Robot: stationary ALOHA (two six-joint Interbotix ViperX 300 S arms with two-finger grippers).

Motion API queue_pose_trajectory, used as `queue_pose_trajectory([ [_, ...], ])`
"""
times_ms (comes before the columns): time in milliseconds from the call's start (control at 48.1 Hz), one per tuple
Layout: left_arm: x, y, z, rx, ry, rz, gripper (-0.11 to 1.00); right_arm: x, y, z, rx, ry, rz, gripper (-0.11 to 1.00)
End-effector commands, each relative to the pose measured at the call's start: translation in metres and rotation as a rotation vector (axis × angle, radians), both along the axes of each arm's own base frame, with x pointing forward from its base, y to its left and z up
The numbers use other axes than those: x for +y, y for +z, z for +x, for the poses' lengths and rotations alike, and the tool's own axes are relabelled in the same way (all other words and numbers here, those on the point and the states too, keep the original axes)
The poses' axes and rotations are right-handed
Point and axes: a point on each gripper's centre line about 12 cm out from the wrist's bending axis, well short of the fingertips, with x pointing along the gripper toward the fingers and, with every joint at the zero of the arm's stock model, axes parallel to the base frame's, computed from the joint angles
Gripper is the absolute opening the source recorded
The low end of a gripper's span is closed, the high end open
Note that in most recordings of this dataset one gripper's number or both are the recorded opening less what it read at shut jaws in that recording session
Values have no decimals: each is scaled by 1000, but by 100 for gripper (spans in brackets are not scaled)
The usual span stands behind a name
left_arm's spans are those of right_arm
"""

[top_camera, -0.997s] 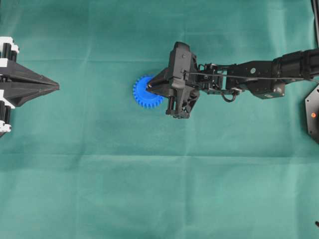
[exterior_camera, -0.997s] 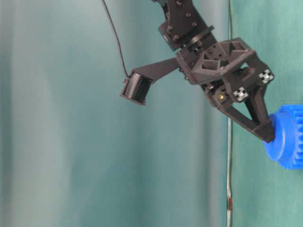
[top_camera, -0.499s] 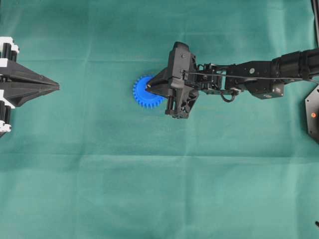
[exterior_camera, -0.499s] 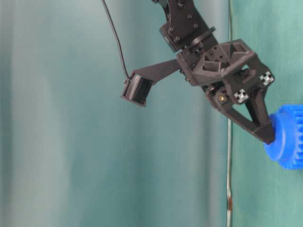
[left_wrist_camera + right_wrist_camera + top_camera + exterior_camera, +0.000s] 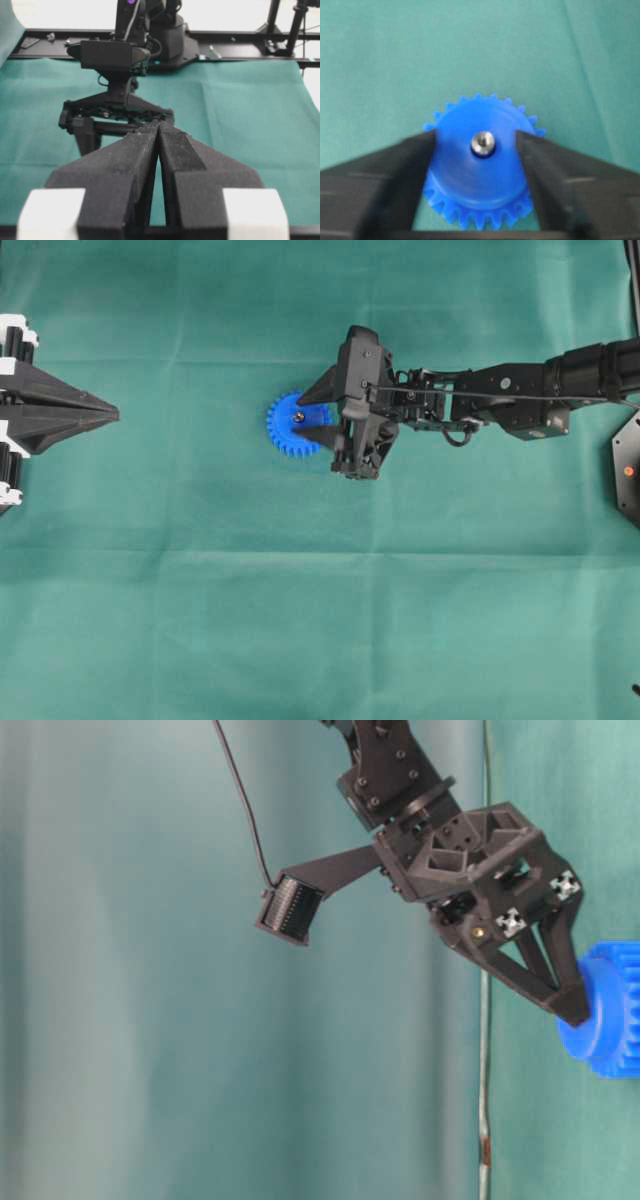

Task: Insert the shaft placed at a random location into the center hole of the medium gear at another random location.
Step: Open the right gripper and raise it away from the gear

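Note:
The blue medium gear (image 5: 283, 430) lies flat on the green cloth left of the table's middle. The silvery shaft (image 5: 483, 142) stands in its center hole (image 5: 476, 151), only its round end showing, with a dark ring around it. My right gripper (image 5: 308, 423) is open, one black finger on each side of the shaft, over the gear's raised hub (image 5: 480, 175), gripping nothing. Seen from table level, its fingertips (image 5: 572, 1008) reach down to the gear (image 5: 612, 1020). At the far left my left gripper (image 5: 112, 415) is shut and empty, with its fingers (image 5: 172, 145) pressed together.
Green cloth (image 5: 320, 620) covers the whole table. The right arm (image 5: 520, 395) stretches in from the right edge. A black base part (image 5: 628, 470) sits at the far right. From the left wrist, the right arm (image 5: 117, 107) stands straight ahead.
My right gripper has opened off the shaft, which now stands free in the gear's hole. The gear and the left arm have not moved.

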Motion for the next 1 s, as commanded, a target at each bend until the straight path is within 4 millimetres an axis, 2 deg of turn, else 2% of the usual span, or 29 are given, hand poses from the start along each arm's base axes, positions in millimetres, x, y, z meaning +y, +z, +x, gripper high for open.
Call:
queue_pose_trajectory([
  [0, 0, 8, 2, -21, 1, 2, 0, -3, 27, 5, -68, -8, -3, 80],
  [187, 0, 8, 2, -21, 1, 2, 0, -2, 43, 2, -100, -8, -7, 74],
  [582, 0, 8, 2, -21, 1, 2, 0, -1, 72, -7, -120, 0, -18, 74],
  [976, 0, 9, 2, -23, 0, 0, 0, 3, 83, -42, -128, -2, -15, 74],
])
